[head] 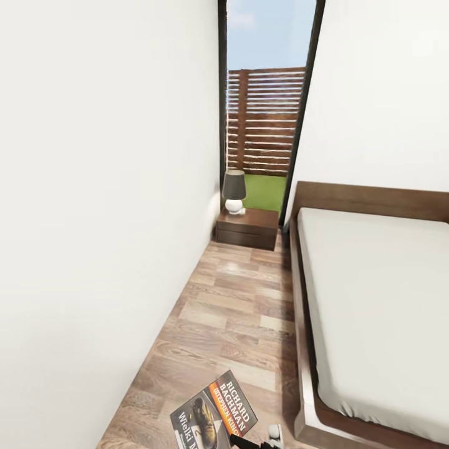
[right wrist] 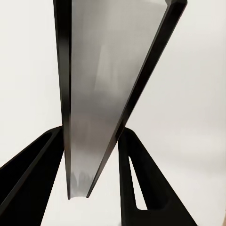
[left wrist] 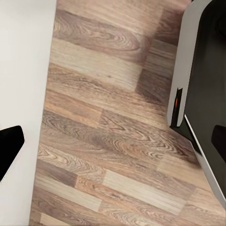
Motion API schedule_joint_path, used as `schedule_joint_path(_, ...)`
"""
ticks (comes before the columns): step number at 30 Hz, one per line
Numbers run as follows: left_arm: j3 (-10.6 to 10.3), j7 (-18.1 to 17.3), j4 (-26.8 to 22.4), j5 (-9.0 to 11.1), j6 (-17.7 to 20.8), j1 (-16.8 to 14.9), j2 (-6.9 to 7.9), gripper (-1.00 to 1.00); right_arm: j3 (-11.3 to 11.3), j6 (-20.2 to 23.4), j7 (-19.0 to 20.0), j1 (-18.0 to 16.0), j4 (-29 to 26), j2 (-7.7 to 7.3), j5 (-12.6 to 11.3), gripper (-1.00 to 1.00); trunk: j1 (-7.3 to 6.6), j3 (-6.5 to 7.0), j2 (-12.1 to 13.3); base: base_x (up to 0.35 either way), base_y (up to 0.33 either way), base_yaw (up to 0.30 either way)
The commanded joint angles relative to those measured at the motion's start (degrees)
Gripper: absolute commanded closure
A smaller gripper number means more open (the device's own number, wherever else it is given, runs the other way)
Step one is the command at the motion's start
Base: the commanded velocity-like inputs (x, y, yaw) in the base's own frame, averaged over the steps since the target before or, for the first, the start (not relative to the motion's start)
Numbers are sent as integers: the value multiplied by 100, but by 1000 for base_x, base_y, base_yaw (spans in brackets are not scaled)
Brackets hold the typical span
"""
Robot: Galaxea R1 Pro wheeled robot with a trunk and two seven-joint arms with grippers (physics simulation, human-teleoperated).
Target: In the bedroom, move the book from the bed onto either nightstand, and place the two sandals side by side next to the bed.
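The book is clamped edge-on between the fingers of the right tool (the right wrist view looks straight along its thin spine), held low above the plank floor in the aisle between the wall and the bed. The nightstand stands straight ahead, at the aisle's far end beside the headboard, with a lamp on the window-side part of its top. The book's long axis runs slantwise across the aisle. The left tool hangs released, fingers well apart, over the floor. No sandals seen here.
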Motion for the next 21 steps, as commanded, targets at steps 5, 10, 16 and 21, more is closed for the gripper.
schedule_joint_path(5,-50,13,4,40,-21,-2,-1,-100,-14,41,-5,-4,4,1,-9,100,5,-10,-10,196,55,0)
schedule_joint_path(10,-50,16,4,40,-17,-3,-1,-100,-15,41,-16,-4,6,6,-11,100,5,-9,-10,221,22,-12)
schedule_joint_path(16,-50,18,4,40,-15,-3,-1,-100,-15,41,-26,-4,2,27,-8,100,5,2,-10,288,6,-70)
schedule_joint_path(21,-50,20,4,38,-14,-3,-1,-100,-16,41,-29,-4,0,33,-5,100,5,7,-10,324,2,-48)
